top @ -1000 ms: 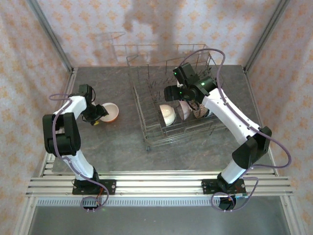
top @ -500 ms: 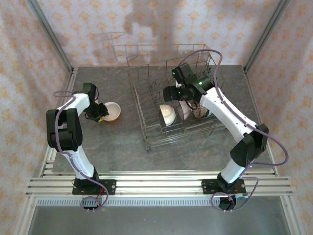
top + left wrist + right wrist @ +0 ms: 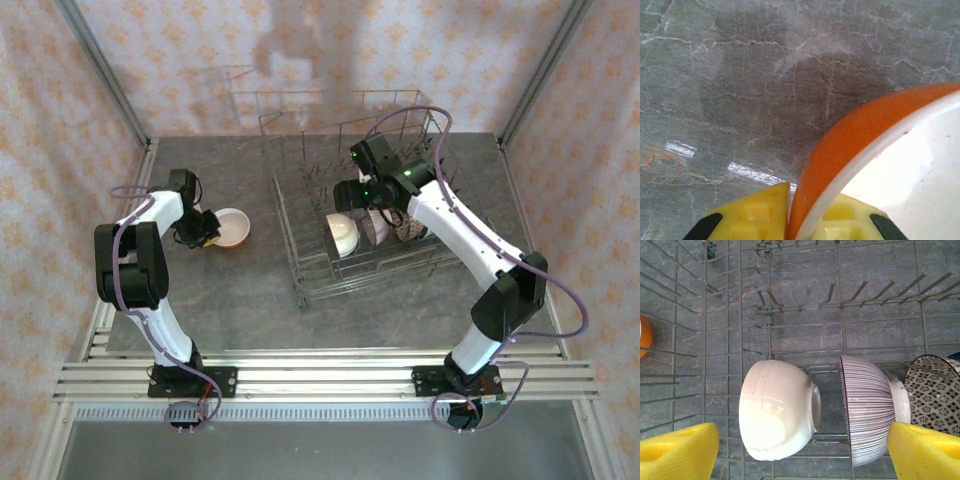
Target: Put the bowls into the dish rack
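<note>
Here, in the top view, the orange bowl (image 3: 230,227) stands upright on the grey marbled worktop (image 3: 250,300), left of centre in the frame and well apart from the dish rack (image 3: 365,285). The left pincer (image 3: 205,232) is at the left side of this bowl. In the left wrist view the left pincer (image 3: 790,215) is closed on the rim of the orange bowl (image 3: 855,135): one yellow pad (image 3: 752,212) lies against the orange outside and the other pad (image 3: 845,220) against the white inside, at the bottom edge of the frame. Whether the bowl rests on the worktop (image 3: 740,75) or is a little raised, I cannot tell from this view.

The dish rack takes the centre and right of the top view. In its near part four bowls stand on edge between the tines, in a row: a white bowl (image 3: 342,234) on the left, a striped bowl and a patterned bowl in the middle, and a partly hidden blue-and-white bowl on the right.

The right pincer (image 3: 345,192) hangs above the rack, over these bowls. In the right wrist view the right pincer (image 3: 800,452) is wide open, its two yellow fingers (image 3: 677,450) in the lower corners, holding nothing. Below it are the white bowl (image 3: 775,410), the striped bowl (image 3: 867,410) just beside it, and the patterned bowl (image 3: 935,390) at the right edge.
</note>
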Robot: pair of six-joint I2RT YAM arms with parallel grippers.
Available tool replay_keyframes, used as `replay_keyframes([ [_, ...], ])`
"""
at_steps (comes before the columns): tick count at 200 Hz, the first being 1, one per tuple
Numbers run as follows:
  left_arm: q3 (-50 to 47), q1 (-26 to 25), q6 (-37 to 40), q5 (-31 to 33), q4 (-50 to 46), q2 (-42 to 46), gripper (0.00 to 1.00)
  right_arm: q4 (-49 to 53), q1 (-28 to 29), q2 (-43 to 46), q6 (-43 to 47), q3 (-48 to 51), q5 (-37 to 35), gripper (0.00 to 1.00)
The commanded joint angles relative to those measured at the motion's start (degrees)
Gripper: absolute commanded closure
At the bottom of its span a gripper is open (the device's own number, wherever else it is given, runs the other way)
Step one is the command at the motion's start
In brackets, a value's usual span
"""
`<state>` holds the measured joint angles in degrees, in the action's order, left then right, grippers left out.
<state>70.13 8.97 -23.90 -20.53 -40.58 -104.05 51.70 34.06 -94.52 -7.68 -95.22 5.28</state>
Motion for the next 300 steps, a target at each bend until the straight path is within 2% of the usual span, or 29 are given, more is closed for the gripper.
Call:
replay_keyframes([
  [1, 0.12, -0.45, 1.2, -0.47, -2.09, 4.07, 0.9, -0.76, -0.31, 2.98, -0.97, 0.65, 0.49, 0.13],
  [42, -0.75, -0.38, 1.86, -2.24, -3.11, 9.18, 0.94, -0.81, -0.31, 3.96, -2.16, 0.61, 1.55, 0.13],
  [86, 0.45, -0.27, 2.66, -7.2, -4.92, 17.49, 0.97, -1.81, -0.31, 7.56, -3.37, 1.77, 2.93, 0.13],
  [117, 4.99, -0.76, 2.58, -14.65, -7.36, 21.95, 0.99, -7.31, -2.7, 9.93, -7.21, 3.4, 15.11, 0.12],
  [139, 8.51, -2.55, 1.23, -18.66, -6.6, 24.3, 1.0, -10.71, -3.48, 10.58, -8.81, 3.4, 20.41, 0.12],
  [176, 20.53, -7.29, 0.58, -23.05, -8.54, 22.03, 1.0, -13.27, -3.56, 10.47, -10.55, 1.23, 25.8, 0.12],
  [208, 28.07, -11.42, -1.59, -27.98, -6.38, 18.54, 1.0, -16.49, -3.64, 10.94, -11.32, 0.28, 29.87, 0.1],
  [253, 29.72, -15.82, -5.02, -33.21, -0.67, 14.91, 1.0, -23.75, -3.65, 14.4, -11.24, 3.29, 33.26, 0.07],
  [300, 30.0, -19.9, -7.1, -35.36, 3.22, 12.73, 1.0, -28.29, -3.65, 16.45, -11.08, 6.74, 34.97, 0.03],
])
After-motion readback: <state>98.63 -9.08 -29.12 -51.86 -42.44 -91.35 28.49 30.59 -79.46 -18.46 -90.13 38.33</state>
